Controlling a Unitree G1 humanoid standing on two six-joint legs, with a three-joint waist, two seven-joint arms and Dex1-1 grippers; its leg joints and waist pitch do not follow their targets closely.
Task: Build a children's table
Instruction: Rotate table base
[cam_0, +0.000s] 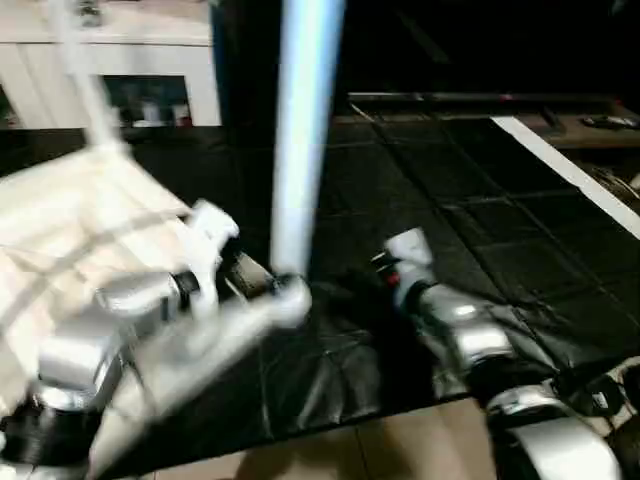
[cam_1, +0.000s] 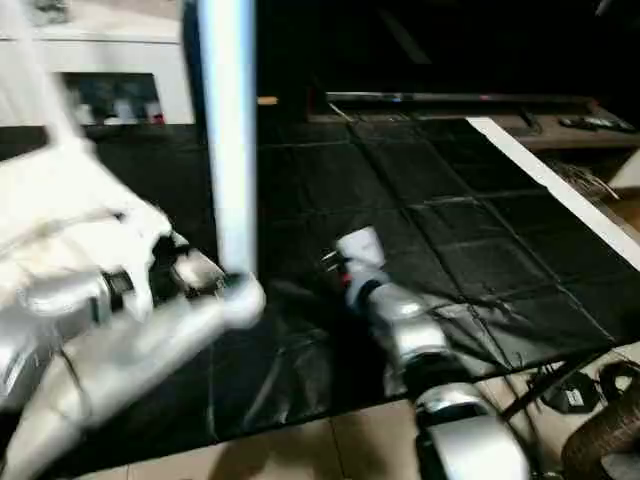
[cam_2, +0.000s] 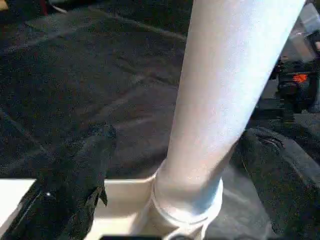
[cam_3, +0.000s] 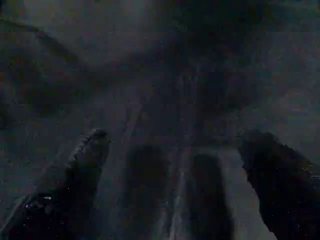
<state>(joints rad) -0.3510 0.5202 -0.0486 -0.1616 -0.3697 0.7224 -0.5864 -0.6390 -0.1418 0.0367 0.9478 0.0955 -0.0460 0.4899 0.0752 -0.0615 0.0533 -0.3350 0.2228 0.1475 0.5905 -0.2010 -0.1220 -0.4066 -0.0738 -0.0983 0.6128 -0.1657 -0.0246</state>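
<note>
Table parts sit at the robot's left: the white tabletop (cam_0: 80, 230) lies upside down on a black mat (cam_0: 480, 250), one corner socket (cam_2: 185, 210) holding a leg (cam_0: 305, 140) that stands upright from it. The left gripper (cam_2: 175, 150) is spread wide on either side of that leg's lower end, just above the socket; one black finger (cam_2: 82, 175) stands clear of the tube with a gap between, and the other finger (cam_2: 275, 170) lies on the far side of it, so the leg is framed but not pinched. Just behind the gripper, the left arm (cam_0: 110, 330) reaches in over the near edge of the tabletop. A second leg (cam_0: 85, 75), blurred, rises from the tabletop's far corner, beyond the left gripper.

To the right of the standing leg, well apart from it, the right gripper (cam_3: 175, 155) hangs low over bare mat with its two fingers (cam_3: 75, 175) spread wide and nothing between them. The right arm (cam_0: 470, 340) comes in from the near right. Past the mat's far edge stand a white cabinet (cam_0: 120, 70) on the left and a low dark shelf (cam_0: 480, 100) on the right. A white strip (cam_0: 570, 170) runs along the mat's right side, and pale floor tiles (cam_0: 400, 445) show at its near edge.
</note>
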